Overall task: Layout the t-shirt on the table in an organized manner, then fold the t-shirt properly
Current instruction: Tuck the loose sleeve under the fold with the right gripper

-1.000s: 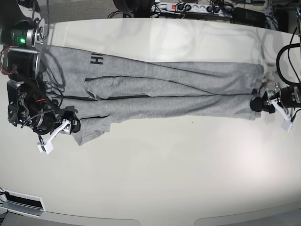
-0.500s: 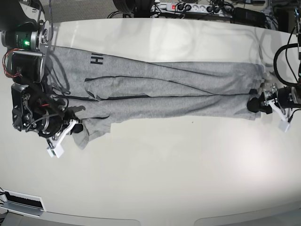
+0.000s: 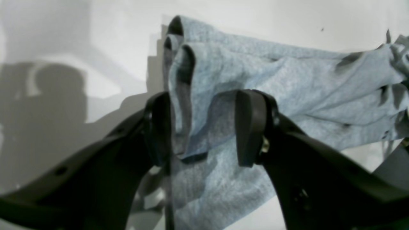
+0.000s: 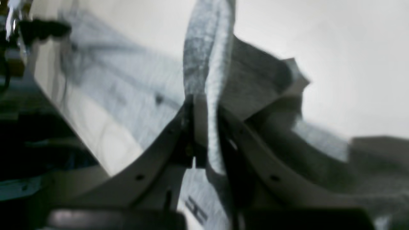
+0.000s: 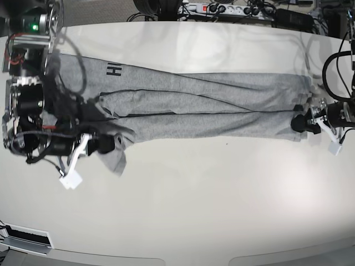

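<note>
The grey t-shirt (image 5: 211,102) lies stretched across the table (image 5: 194,194) as a long band folded lengthwise, with black lettering near its left end. At that end my right gripper (image 5: 105,145) is shut on the shirt's lower corner. The right wrist view shows a fold of cloth (image 4: 207,48) pinched between the two fingers of the right gripper (image 4: 206,124). At the other end my left gripper (image 5: 299,123) sits at the shirt's edge. In the left wrist view the left gripper (image 3: 201,127) stands open, its black fingers straddling stacked folds of the shirt (image 3: 287,80).
A power strip with cables (image 5: 222,8) runs along the table's far edge. Small white tags hang from both grippers (image 5: 69,180) (image 5: 336,148). The table's curved front edge (image 5: 166,258) runs along the bottom of the base view.
My right gripper has shut on the shirt's lower left corner and shifted right with it, so the corner flap now hangs bunched from the fingers. The left gripper has hardly moved.
</note>
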You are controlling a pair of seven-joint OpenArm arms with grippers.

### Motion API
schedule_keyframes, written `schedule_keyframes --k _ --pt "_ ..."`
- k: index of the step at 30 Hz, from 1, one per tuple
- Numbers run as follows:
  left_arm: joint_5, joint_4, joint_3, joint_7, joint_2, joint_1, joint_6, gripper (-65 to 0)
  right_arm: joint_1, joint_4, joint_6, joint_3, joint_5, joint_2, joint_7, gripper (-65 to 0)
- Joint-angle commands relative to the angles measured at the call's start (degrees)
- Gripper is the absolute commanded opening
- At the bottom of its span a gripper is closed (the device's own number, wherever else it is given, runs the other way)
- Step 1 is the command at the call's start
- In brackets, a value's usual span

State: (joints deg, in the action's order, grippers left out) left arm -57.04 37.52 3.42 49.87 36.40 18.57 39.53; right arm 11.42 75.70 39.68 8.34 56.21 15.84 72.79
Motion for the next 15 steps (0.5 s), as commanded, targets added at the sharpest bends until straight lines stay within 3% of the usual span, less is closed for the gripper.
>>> schedule_keyframes --k 1,5,15 --pt "-1.11 0.72 0.35 -0.57 1.55 1.11 0.47 -32.5 -0.15 2.51 0.32 0.26 1.36 0.74 -0.68 -65.0" --pt "-1.11 0.72 0.35 -0.57 1.55 1.14 0.47 -32.5 -7.19 7.80 0.32 0.26 0.81 2.16 -0.46 -65.0" --pt "-1.20 0.72 0.35 -0.57 1.60 1.14 0.47 -32.5 -19.63 18.29 0.32 0.26 0.48 9.57 -0.46 -65.0"
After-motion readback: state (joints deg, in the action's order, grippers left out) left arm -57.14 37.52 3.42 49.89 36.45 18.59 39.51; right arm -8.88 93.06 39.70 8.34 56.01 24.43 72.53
